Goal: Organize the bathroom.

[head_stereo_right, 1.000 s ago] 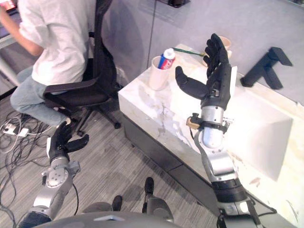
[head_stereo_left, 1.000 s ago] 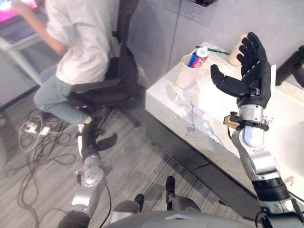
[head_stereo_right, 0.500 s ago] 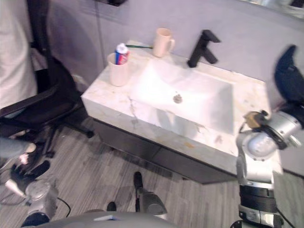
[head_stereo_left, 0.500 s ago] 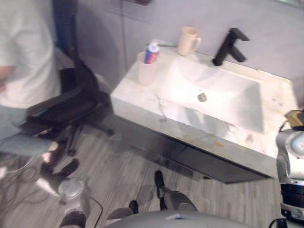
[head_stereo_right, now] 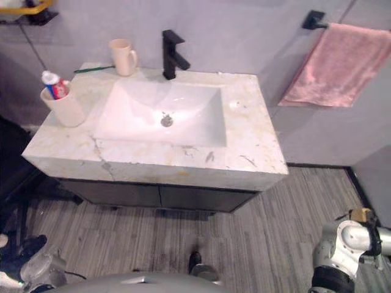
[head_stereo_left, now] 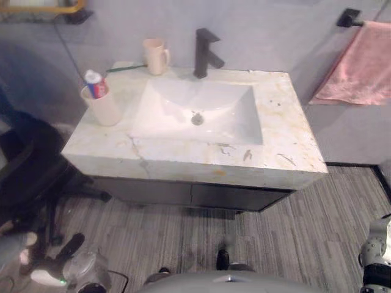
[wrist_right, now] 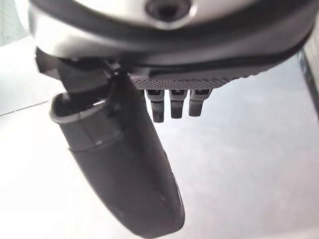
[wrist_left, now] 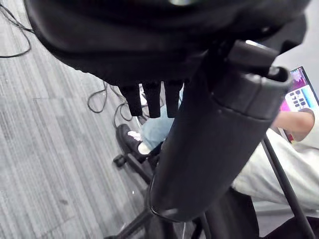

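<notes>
A marble vanity [head_stereo_left: 287, 140] with a white sink basin [head_stereo_left: 201, 104] stands against the wall. A black faucet [head_stereo_left: 204, 52] rises behind the basin. A beige mug [head_stereo_left: 156, 56] stands at the back left with a green toothbrush [head_stereo_left: 125, 68] lying beside it. A white cup [head_stereo_left: 104, 107] at the left edge holds a toothpaste tube [head_stereo_left: 95, 82]. My left hand [wrist_left: 214, 134] hangs open and holds nothing, low over the floor by an office chair. My right hand [wrist_right: 124, 174] is open with straight fingers, holding nothing, against a pale plain surface.
A pink towel [head_stereo_left: 360, 64] hangs from a black bar on the wall at the right. A yellow-edged shelf [head_stereo_left: 43, 7] is at the top left. The dark office chair [head_stereo_left: 24, 177] stands left of the vanity. A seated person [wrist_left: 279, 164] and floor cables [wrist_left: 104, 99] show past my left hand.
The camera has swung right, so the vanity is now centred and the person has mostly left the eye views. My right arm has moved sideways from above the counter to the lower right of the eye views.
</notes>
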Motion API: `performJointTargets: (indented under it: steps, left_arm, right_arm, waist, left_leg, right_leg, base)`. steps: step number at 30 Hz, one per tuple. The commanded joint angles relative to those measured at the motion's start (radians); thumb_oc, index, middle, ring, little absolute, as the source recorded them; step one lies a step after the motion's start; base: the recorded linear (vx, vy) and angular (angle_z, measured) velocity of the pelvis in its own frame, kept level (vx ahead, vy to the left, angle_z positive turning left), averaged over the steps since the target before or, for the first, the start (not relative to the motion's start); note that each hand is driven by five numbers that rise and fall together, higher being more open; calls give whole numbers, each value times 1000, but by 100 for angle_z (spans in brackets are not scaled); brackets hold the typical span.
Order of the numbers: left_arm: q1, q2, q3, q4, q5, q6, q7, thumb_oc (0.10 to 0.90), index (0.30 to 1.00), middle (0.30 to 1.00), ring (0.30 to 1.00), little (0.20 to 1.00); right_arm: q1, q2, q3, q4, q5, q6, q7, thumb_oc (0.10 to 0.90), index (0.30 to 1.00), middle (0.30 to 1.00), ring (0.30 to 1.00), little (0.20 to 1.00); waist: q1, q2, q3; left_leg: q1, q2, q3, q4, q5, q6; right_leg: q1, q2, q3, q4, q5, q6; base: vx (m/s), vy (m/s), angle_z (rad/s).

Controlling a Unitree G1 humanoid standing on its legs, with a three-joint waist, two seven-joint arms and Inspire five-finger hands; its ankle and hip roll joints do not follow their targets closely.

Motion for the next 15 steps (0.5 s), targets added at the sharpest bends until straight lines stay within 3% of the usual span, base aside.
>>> performJointTargets:
  steps: [1,5,7,8,9,10,13,14,15]
  left_arm:
    - [-10,105,32,30,11,-63,28,800,900,900,900,900]
    - [-24,104,44,81,-10,-47,28,800,900,900,900,900]
    - [-37,95,31,99,-14,-20,38,800,900,900,900,900]
    - [-44,85,27,113,-8,2,38,800,900,900,900,900]
    - [-49,74,15,136,-18,27,16,800,900,900,900,900]
    - [-61,64,-6,184,25,51,-10,800,900,900,900,900]
    - [-76,59,-36,215,61,61,-38,800,900,900,900,900]
    - [-89,54,-76,244,130,100,-74,800,900,900,900,900]
    - [-90,54,-75,245,131,100,-74,800,900,900,900,900]
  right_arm:
    - [25,-61,-35,81,-49,-30,23,800,900,900,900,900]
    - [50,-8,6,300,-16,6,122,800,900,900,900,900]
    - [54,37,77,440,-7,57,194,800,900,900,900,900]
    - [51,71,121,511,10,99,256,800,900,900,900,900]
    - [44,112,194,580,5,182,310,800,900,900,900,900]
    - [33,168,274,647,19,284,449,800,900,900,900,900]
    - [26,199,344,687,12,336,507,800,900,900,900,900]
    - [28,231,411,737,28,395,624,800,900,900,900,900]
    - [27,230,412,739,29,393,627,800,900,900,900,900]
  waist:
    - [9,-32,-41]
    - [11,-27,-45]
    - [20,-23,-42]
    - [27,-21,-41]
    - [36,-19,-38]
    - [43,-16,-36]
    - [45,-14,-33]
    - [50,-10,-31]
    - [49,-10,-32]
  left_leg:
    - [-80,-98,-19,5,31,64]
    - [-81,-103,-38,5,36,64]
    - [-81,-106,-51,5,38,67]
    - [-82,-108,-59,5,40,67]
    - [-84,-110,-67,5,44,69]
    - [-87,-111,-76,5,48,70]
    - [-87,-113,-83,4,51,72]
    - [-90,-113,-89,4,53,72]
    - [-90,-113,-90,4,53,72]
  right_leg:
    - [23,-65,-52,43,-59,56]
    - [24,-55,-45,40,-60,50]
    - [27,-53,-47,36,-59,49]
    - [30,-53,-51,33,-57,48]
    - [33,-52,-55,29,-55,45]
    - [37,-51,-57,27,-54,41]
    - [39,-51,-60,26,-54,38]
    - [40,-48,-59,26,-55,34]
    - [40,-48,-59,25,-55,34]
  base:
    - [11,-54,-18]
    - [9,-46,-8]
    - [-1,-46,4]
    - [-9,-61,8]
    - [-6,-81,14]
    - [-2,-61,13]
    - [-4,-37,15]
    - [-5,-32,24]
    - [-5,-42,25]
